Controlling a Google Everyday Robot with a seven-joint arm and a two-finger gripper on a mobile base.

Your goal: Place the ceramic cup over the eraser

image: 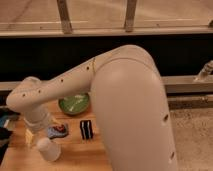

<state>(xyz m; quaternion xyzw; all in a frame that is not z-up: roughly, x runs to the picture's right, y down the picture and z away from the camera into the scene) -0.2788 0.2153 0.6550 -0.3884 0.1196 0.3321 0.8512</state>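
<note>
fingers spread wide, nothing held: gripper [36, 134] hangs low over table [75, 157], just above cup [48, 149], toward view's left. cup upside down near front edge. eraser [86, 129] lies apart, on cup's far side from gripper, long axis pointing away from camera.

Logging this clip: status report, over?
Gripper open, left of table, beside ceramic cup. Cup on table, ungrasped. Eraser uncovered, red-and-dark object between them.

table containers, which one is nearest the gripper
The white ceramic cup, at the front just beside the gripper near the table edge; the green bowl sits farther back.
</note>
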